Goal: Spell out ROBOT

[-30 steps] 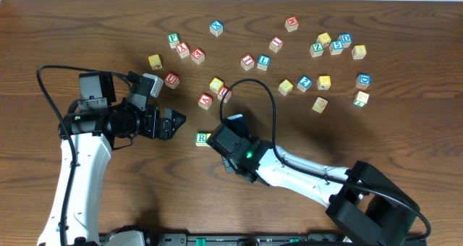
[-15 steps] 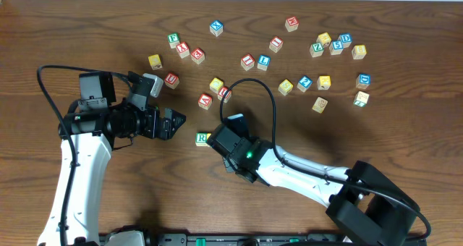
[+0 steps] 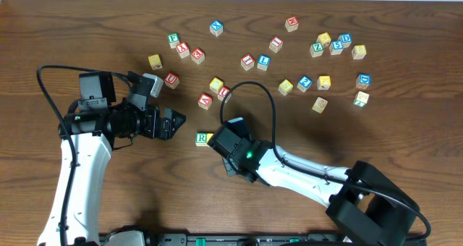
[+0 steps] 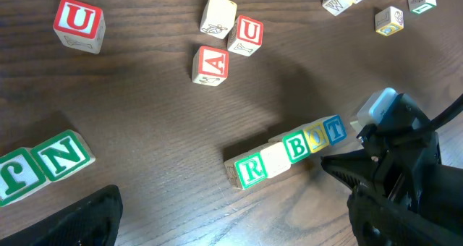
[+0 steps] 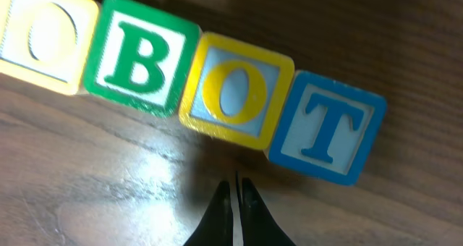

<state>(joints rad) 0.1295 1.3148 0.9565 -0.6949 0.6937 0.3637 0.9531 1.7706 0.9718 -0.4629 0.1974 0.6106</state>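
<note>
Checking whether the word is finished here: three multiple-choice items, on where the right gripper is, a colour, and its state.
1. The tips of the right gripper sit: A far from every cube; B just short of the second O; C on top of a cube.
2. The T cube has a face that is: A green; B red; C blue.
3. The right gripper is: A shut, empty; B open; C shut on a cube.
B: the right wrist view shows the tips below that O. C: blue border and letter. A: fingers together, nothing between.

White arms point(image 3: 78, 170), black cables point(image 3: 274, 110)
</note>
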